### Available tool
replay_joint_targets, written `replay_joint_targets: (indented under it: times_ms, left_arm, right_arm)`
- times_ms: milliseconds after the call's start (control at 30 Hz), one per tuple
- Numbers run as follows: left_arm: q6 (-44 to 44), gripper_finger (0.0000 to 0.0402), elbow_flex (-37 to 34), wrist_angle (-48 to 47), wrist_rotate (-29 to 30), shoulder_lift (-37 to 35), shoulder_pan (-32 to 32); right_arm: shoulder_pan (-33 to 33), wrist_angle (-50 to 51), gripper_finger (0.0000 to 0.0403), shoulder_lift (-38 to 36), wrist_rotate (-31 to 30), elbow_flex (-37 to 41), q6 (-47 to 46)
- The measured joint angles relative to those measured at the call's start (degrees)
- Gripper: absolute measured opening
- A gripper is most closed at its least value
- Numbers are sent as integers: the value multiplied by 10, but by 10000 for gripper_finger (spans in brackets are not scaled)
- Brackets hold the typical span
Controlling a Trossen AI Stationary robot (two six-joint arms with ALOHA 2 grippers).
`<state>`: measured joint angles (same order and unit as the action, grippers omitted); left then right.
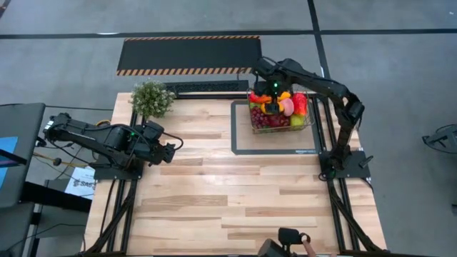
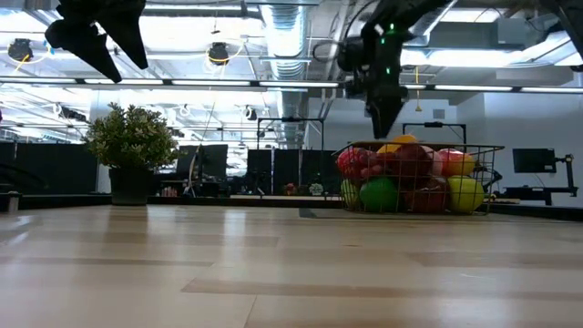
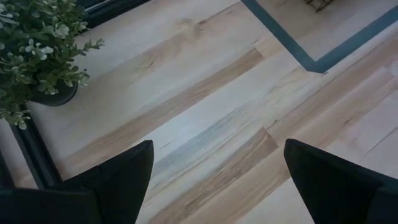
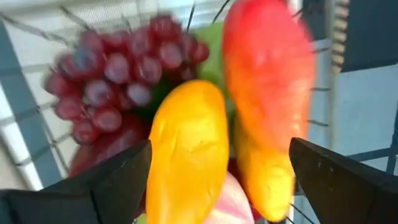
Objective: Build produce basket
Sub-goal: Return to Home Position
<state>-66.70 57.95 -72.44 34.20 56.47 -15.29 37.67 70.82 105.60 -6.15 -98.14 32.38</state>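
Observation:
The dark wire-mesh basket (image 1: 308, 123) stands on the grey-framed mat (image 1: 239, 143) at the table's far right and is full of toy produce. It also shows in the low view (image 2: 492, 182). My right gripper (image 1: 272, 106) hovers open just above the pile. In its wrist view (image 4: 221, 180) the fingers stand on either side of an orange mango (image 4: 186, 149), beside a red-yellow mango (image 4: 267, 93) and purple grapes (image 4: 118, 74). I see no touch. My left gripper (image 1: 171, 151) waits open and empty over bare wood at the left (image 3: 217, 180).
A green potted plant (image 1: 151, 98) stands at the table's far left corner, near my left arm. A dark striped mat (image 1: 189, 56) lies on the floor beyond the far edge. Bare wood stretches between the arms and toward the near edge.

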Motion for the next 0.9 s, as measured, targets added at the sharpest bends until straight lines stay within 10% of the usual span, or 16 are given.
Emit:
replay_joint_targets:
  times_ms: [500,700,900]
  left_arm:
    - [155,347,141,41,93,0,0]
    - [345,347,154,169,167,-17,31]
    - [466,347,76,322,33,-95,122]
  right_arm:
    - [26,44,397,-234,95,-38,-101]
    - [50,-53,393,-407,208,118,-153]
    - [49,-241,397,-601,212,341,-285]
